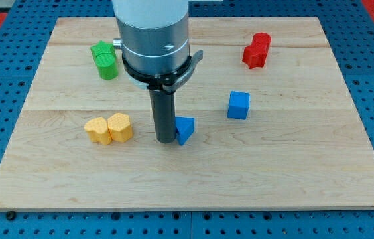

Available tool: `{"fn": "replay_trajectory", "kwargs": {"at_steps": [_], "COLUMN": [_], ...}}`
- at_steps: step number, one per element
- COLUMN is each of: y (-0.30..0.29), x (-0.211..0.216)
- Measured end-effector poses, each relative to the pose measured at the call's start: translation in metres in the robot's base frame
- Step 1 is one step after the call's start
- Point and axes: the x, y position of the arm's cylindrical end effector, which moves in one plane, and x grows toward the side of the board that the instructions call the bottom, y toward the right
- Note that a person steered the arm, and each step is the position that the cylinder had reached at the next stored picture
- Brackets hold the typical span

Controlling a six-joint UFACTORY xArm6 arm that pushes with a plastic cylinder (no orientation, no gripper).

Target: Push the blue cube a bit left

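On a pale wooden board (193,179) set over a blue pegboard bench (1,133), my tip (166,141) stands near the board's middle, touching or all but touching the left side of a small blue wedge-shaped block (186,129). The arm carries no claw, only a straight dark rod (162,114), so there is nothing to spread or pinch. To the view's left of the tip, two yellow blocks sit pressed side by side, a heart-like yellow block (97,129) on the outside and a hexagonal yellow block (120,127) next to it. The blue cube (239,105) lies a little farther back, to the view's right of the tip and beyond the wedge, apart from both. The arm's grey cylindrical body (152,33) rises above the rod. Toward the view's top, two green blocks (105,60) stand together at the left, one partly behind the other, and two red blocks sit together at the right, a round one behind a star-like one, well apart from everything else.
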Motion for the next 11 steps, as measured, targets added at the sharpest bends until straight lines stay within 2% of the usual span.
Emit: {"fn": "replay_trajectory", "kwargs": {"at_steps": [3,4,5,6,7,8,9,11], "y": [0.004,0.007,0.045,0.13,0.183,0.206,0.194,0.133], "x": [0.004,0.032,0.054,0.058,0.02,-0.039,-0.077,-0.085]}}
